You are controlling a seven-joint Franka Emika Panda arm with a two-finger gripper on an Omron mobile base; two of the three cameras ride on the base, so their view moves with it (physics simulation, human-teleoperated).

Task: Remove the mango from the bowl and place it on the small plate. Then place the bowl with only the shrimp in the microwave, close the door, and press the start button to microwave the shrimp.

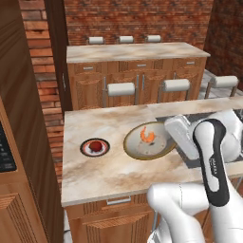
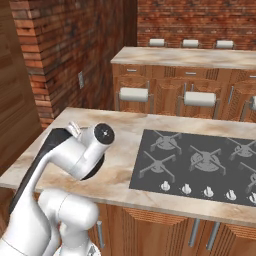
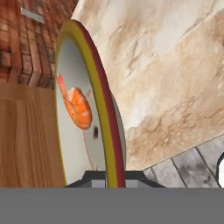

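I am gripping the bowl (image 3: 103, 109) by its olive-gold rim, my pincer (image 3: 111, 177) clamped with one finger on each side of the edge. The shrimp (image 3: 78, 107) is lying inside the bowl, just beyond my fingertips. In the left base view, the bowl (image 1: 152, 147) is held up above the marble counter (image 1: 104, 171) under my hand, and the mango (image 1: 96, 145) is resting on the small plate (image 1: 95, 147), near the bowl on the side away from my pincer.

Bowl (image 1: 148, 142) right edge behind arm; claw (image 3: 114, 178) tips barely visible.
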